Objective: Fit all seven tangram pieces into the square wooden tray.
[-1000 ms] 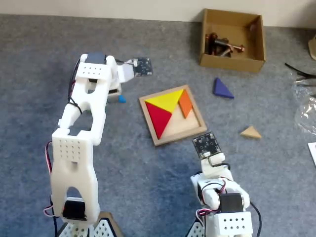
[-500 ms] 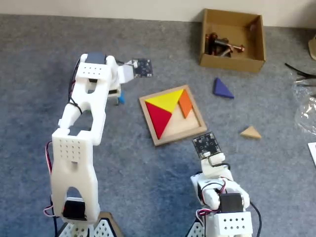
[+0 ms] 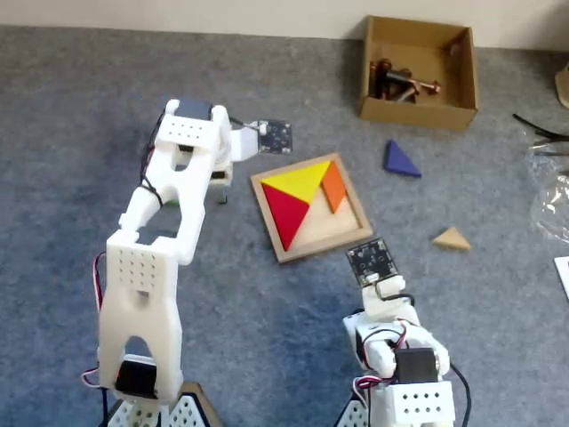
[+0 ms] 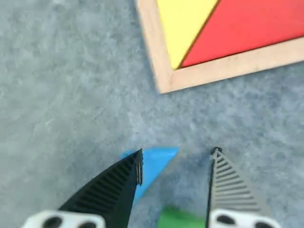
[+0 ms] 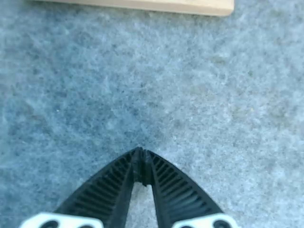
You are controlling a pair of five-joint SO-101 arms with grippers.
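Note:
The square wooden tray (image 3: pixel 354 233) lies mid-table and holds a yellow triangle (image 3: pixel 298 181), a red triangle (image 3: pixel 286 217) and an orange piece (image 3: pixel 334 189). A purple triangle (image 3: pixel 402 160) and a tan triangle (image 3: pixel 452 238) lie on the carpet to its right. My left gripper (image 4: pixel 176 152) is open just off the tray's left corner (image 4: pixel 164 84). A blue piece (image 4: pixel 153 165) lies against one finger, and a green piece (image 4: pixel 176 219) sits nearer the wrist. My right gripper (image 5: pixel 141 153) is shut and holds nothing, low over the carpet just below the tray's near edge (image 5: pixel 142 4).
A cardboard box (image 3: pixel 418 105) with metal parts stands at the back right. Cables (image 3: pixel 538 133) and a clear plastic bag (image 3: pixel 553 206) lie at the right edge. Grey carpet covers the table.
The left arm has swung right toward the tray, and its body now covers the blue piece in the high view. The right arm has kept still.

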